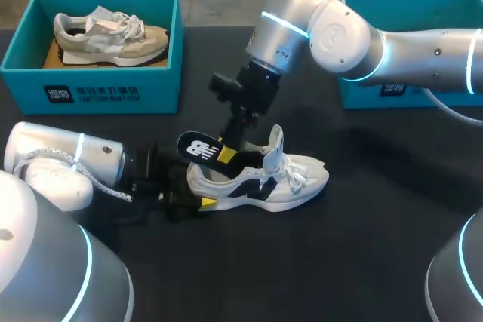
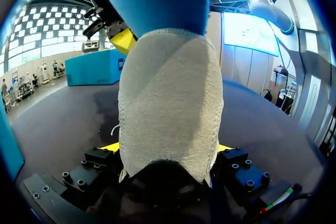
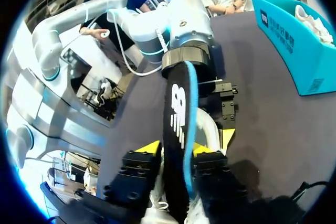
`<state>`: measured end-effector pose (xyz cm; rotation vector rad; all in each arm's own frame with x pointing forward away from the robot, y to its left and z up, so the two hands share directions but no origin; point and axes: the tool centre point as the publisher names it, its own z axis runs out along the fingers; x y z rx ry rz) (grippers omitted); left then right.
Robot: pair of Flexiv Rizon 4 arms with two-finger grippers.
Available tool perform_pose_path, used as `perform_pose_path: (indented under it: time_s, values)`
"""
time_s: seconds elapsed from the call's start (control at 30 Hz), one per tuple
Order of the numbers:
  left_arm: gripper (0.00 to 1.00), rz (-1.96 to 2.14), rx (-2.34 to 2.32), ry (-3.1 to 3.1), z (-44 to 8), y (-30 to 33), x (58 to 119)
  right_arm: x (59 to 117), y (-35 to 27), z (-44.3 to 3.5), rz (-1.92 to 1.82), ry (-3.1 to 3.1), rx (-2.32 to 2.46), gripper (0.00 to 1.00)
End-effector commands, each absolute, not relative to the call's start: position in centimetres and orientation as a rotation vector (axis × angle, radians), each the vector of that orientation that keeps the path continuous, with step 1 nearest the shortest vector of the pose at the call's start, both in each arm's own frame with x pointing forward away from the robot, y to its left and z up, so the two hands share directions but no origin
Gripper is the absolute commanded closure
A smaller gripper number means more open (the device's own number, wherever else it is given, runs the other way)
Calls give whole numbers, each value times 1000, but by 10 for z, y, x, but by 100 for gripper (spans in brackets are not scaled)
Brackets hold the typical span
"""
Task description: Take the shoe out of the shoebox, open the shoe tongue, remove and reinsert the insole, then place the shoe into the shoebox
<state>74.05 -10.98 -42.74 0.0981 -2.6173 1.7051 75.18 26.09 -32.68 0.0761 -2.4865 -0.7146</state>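
The white shoe lies out on the dark table, well apart from the teal shoebox behind it, with its tongue pulled up. The left claw is clamped on the heel. The right claw pinches the black insole, whose front end sits inside the shoe. I can't tell whether the insole is going out or in. Boxing the shoe is yet to be done.

Two grippers at a white shoe mid-desk

The white shoe stands on its sole on the dark desk, toe toward the right edge and tongue raised. The left gripper clasps its heel. The right gripper pinches the black insole, which tilts up out of the shoe's opening. A teal shoebox at the far left corner holds a beige shoe, and a second teal box sits at the far right.
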Motion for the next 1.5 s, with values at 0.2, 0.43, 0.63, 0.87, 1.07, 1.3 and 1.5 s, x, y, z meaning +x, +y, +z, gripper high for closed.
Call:
perform_pose_path:
  time_s: [0.2,0.43,0.63,0.87,1.07,1.3,1.5]
  values:
    - [100,1702,99,-2619,-432,-110,741,755,262,-320,-708,-2538,60,100]
    - [100,1702,99,-2619,-432,-110,741,775,271,-299,-752,-2651,77,100]
    - [100,1702,99,-2619,-432,-110,741,789,282,-275,-819,-2744,95,100]
    - [100,1702,99,-2619,-432,-110,741,802,289,-247,-887,-2838,77,100]
    - [100,1702,99,-2619,-432,-110,741,811,291,-230,-901,-2897,104,100]
    - [100,1702,99,-2619,-432,-110,741,811,291,-230,-901,-2897,104,100]
    - [100,1702,99,-2619,-432,-110,741,811,291,-230,-901,-2897,104,100]
